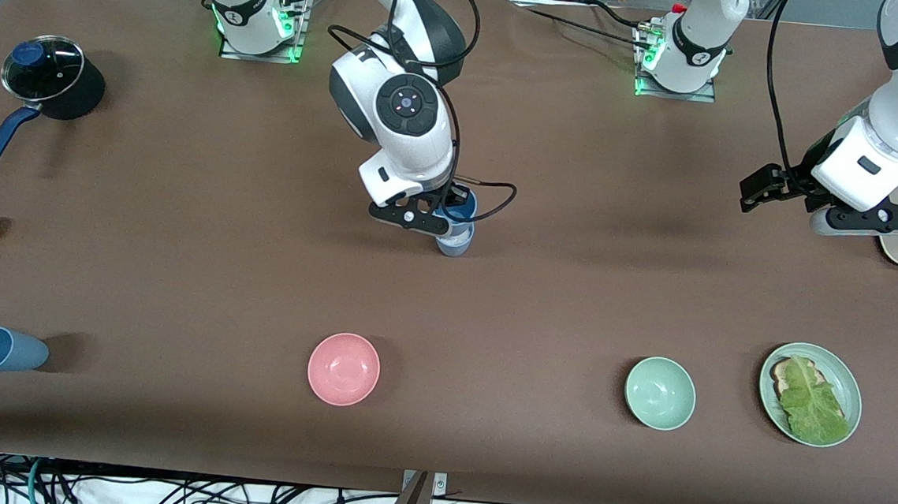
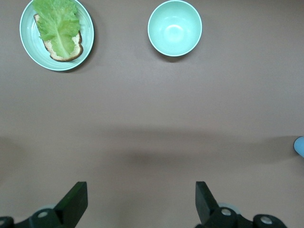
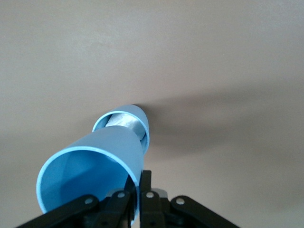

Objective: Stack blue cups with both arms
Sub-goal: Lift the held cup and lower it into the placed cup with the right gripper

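Blue plastic is what my right gripper [image 3: 137, 197] is pinching: I am holding the rim of a sky-blue cup [image 3: 90, 173] between my two fingers, pressed tight on its wall. I am holding it up over the middle of the table [image 1: 573, 292], and its bottom is going into a second blue cup [image 1: 454, 240] that is standing on the brown cloth right under it (I cannot tell how deep it is sitting in there). In my right wrist view the lower cup is showing just past the one I am gripping, with something pale inside its mouth.

My left gripper [image 2: 142, 202] is hanging over the table toward the left arm's end, and its fingers are spread wide with nothing between them. That arm is waiting.

A third blue cup [image 1: 3, 350] is standing upright near the front camera, at the right arm's end of the table. A pink bowl [image 1: 343, 369] and a pale green bowl [image 1: 660, 392] are sitting in the same row, well apart. Beside the green bowl, a green plate [image 1: 851, 383] is holding toast with a lettuce leaf [image 1: 812, 400] on top.
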